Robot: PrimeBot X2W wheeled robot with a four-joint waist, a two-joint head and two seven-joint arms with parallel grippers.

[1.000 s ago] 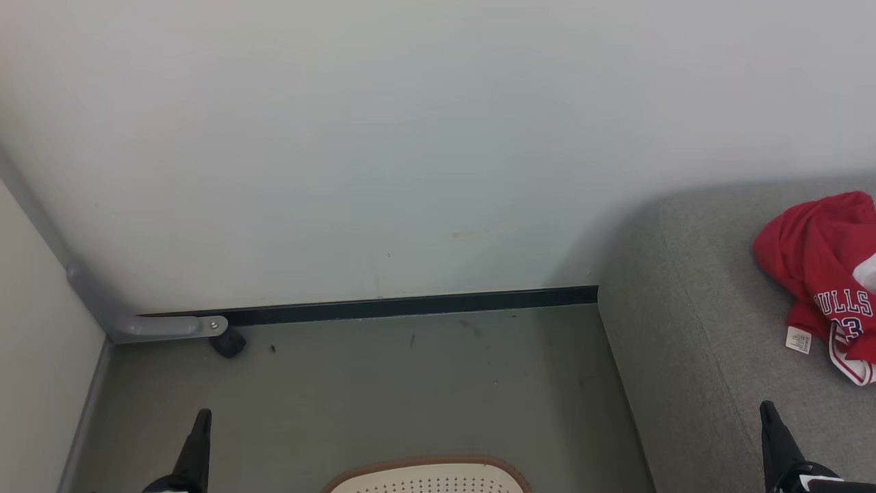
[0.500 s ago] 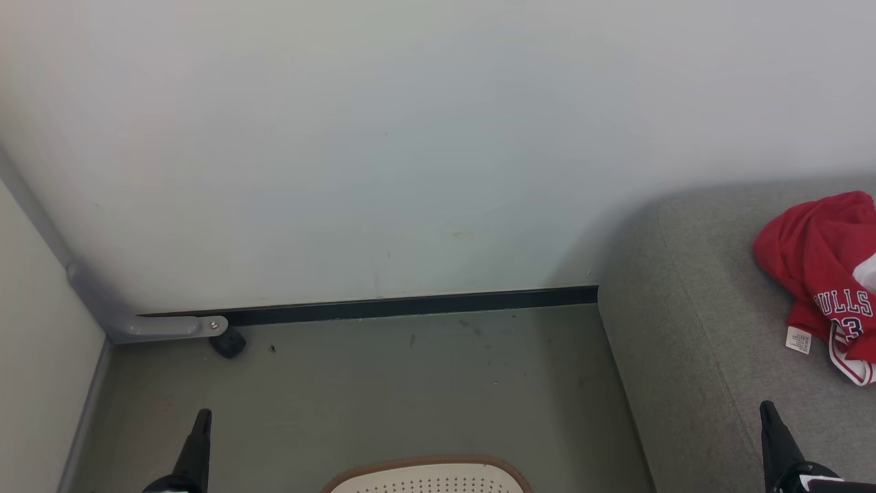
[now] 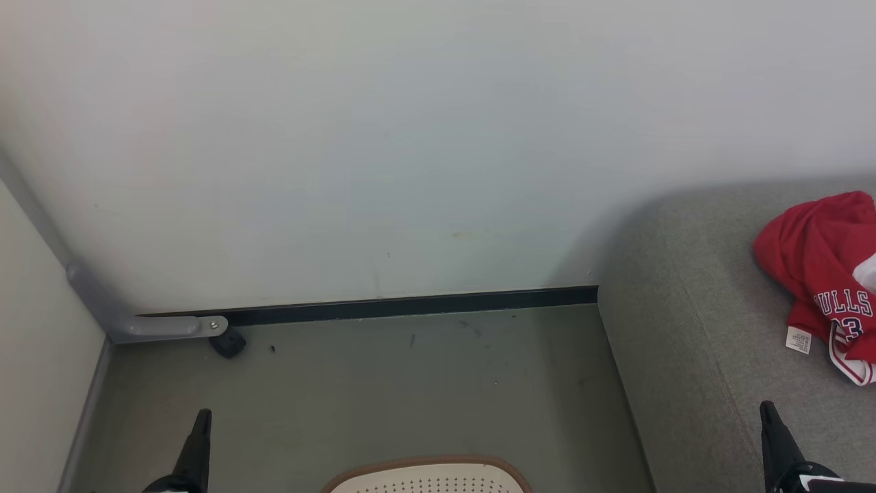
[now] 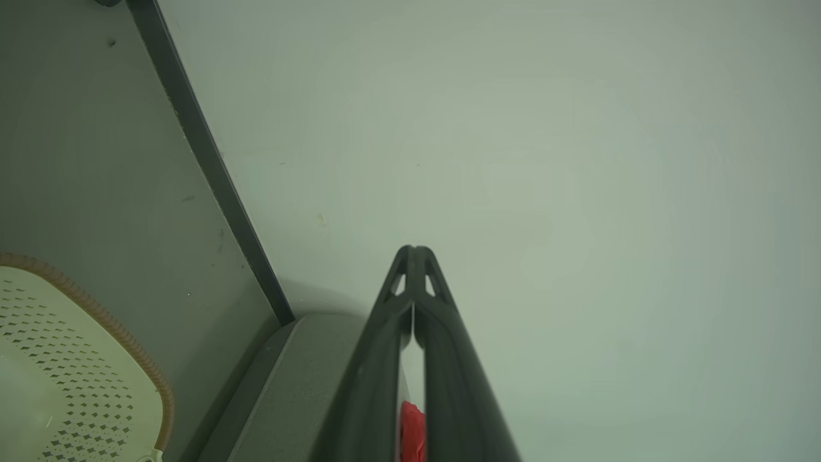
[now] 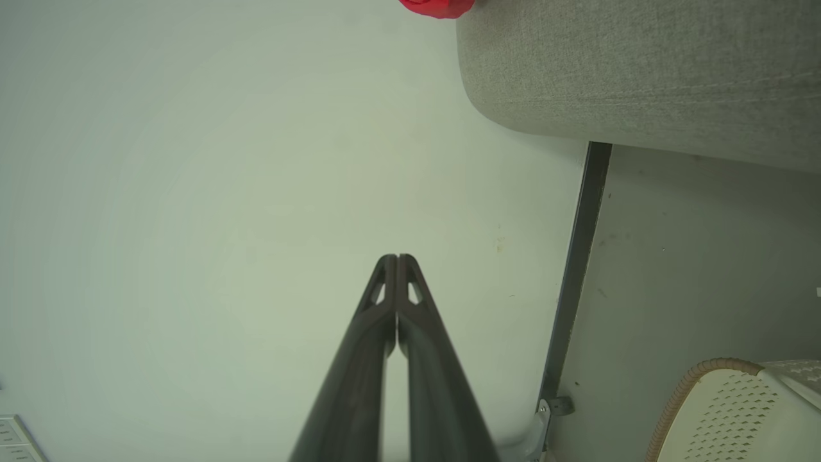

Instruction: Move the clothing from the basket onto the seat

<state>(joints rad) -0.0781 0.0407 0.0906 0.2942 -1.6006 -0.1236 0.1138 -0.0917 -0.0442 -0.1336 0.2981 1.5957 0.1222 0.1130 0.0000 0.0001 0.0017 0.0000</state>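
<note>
Clothing (image 3: pixel 821 274): red heap, lodged on the seat (image 3: pixel 691 329) at far right, well apart from the basket (image 3: pixel 424 461).
Left gripper (image 3: pixel 202 415): jaws pressed together, nothing held.
Basket: rim and a strip of perforated wall are seen at bottom centre; contents cannot be told.
Right gripper (image 3: pixel 767 407): jaws closed, empty, shown against the seat's near part.
Handling, as judged: the basket's inside is best brought into view, and the jaws parted, before any further reach is made.
Change from earlier frames: none is noted.

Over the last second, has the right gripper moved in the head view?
No. The right gripper sits at the same spot against the seat, unchanged relative to the clothing.
</note>
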